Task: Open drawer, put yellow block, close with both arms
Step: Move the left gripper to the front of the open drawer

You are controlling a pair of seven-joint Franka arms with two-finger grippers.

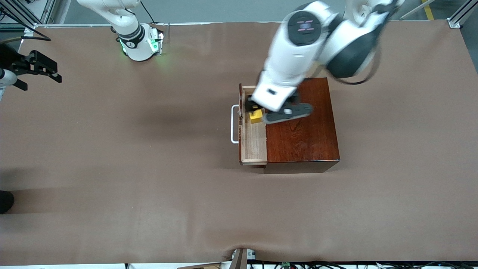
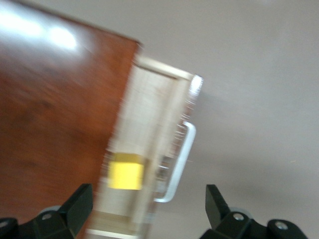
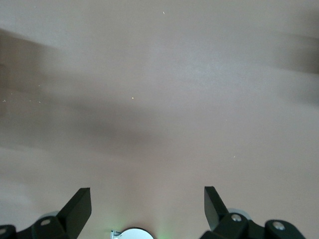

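In the open drawer (image 1: 254, 142) I see the yellow block (image 1: 255, 116) already lying, left gripper (image 2: 144, 209) spread empty above it, right gripper (image 3: 147, 209) waiting open over bare table, so closing remains

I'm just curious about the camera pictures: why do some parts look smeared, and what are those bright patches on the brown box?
Left wrist view: the drawer and yellow block are smeared by blur, and glare whitens the box top. Front view: the left arm looks blurred; soft shadows cross the table. Right wrist view: only dim shadows.
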